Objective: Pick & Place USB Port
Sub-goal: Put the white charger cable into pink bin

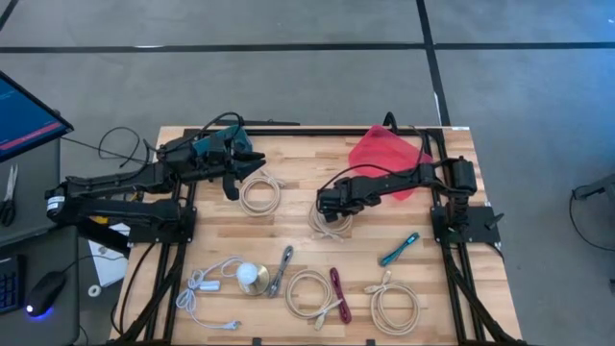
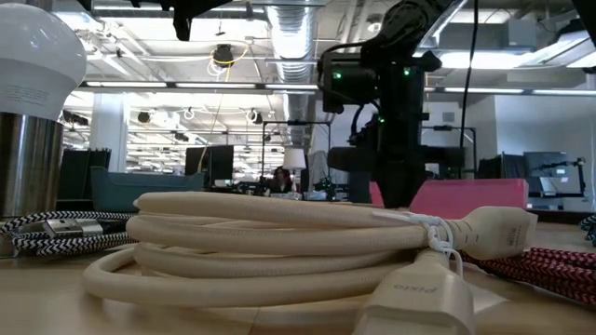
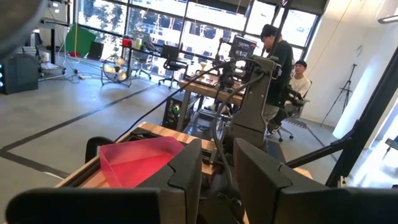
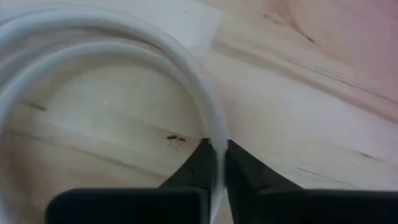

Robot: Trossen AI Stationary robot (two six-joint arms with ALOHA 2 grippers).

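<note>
The left gripper (image 1: 252, 157) is held above the tabletop (image 1: 288, 240) near its far left corner, with its fingers (image 3: 186, 168) parted by a narrow gap and nothing between them. A coiled cream cable (image 1: 259, 194) lies on the wood just beside it, toward the near edge.

Along the near edge, from the left corner: a white charger with its cord (image 1: 207, 284), a white bulb on a metal base (image 1: 254, 277), a braided cable (image 1: 282, 269), a second cream coil (image 1: 309, 291), a red cable (image 1: 340, 293), and a third cream coil (image 1: 394, 306).

The right gripper (image 1: 329, 204) is lowered at the centre of the tabletop onto a white USB cable coil (image 1: 329, 223). In the right wrist view its fingers (image 4: 242, 177) are closed on one strand of this coil (image 4: 214, 134), which rests on the wood.

A teal cable (image 1: 399, 249) lies toward the right edge. A red tray (image 1: 380, 154) sits at the far edge, near the right corner, partly under the right arm.
</note>
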